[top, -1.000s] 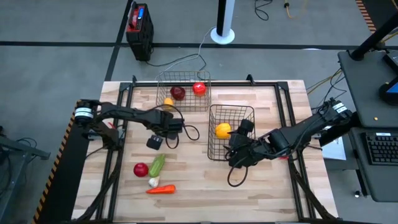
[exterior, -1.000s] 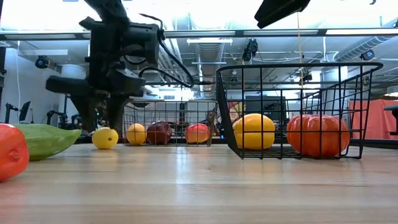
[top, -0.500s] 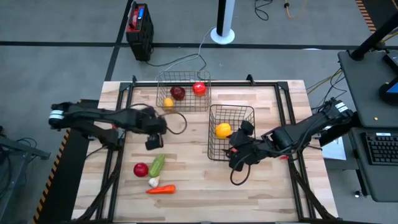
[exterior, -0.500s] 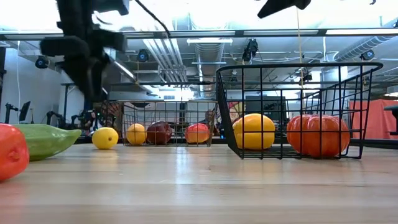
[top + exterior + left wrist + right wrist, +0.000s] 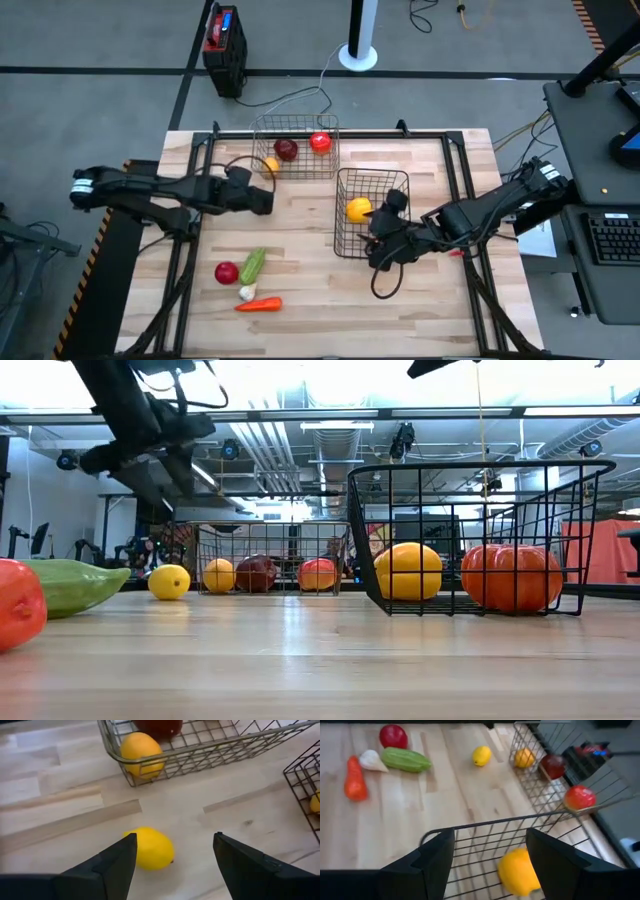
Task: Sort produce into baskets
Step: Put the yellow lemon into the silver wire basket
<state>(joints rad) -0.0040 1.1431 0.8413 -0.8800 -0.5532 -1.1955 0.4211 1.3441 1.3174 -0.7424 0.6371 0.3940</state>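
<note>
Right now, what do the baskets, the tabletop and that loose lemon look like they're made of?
The baskets look like dark coated metal wire: thin rigid rods in an open grid you can see through. The tabletop looks like light wood, with visible planks and grain and a slight sheen. The lemon looks like smooth moulded plastic, evenly yellow with a soft gloss, though foam can't be ruled out.

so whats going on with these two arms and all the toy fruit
The robot is sorting toy produce into two wire baskets. The left gripper is open above a yellow lemon lying on the table beside the far basket. The right gripper hangs open over the near basket, which holds a yellow piece. A cucumber and carrot are still unsorted.
</note>
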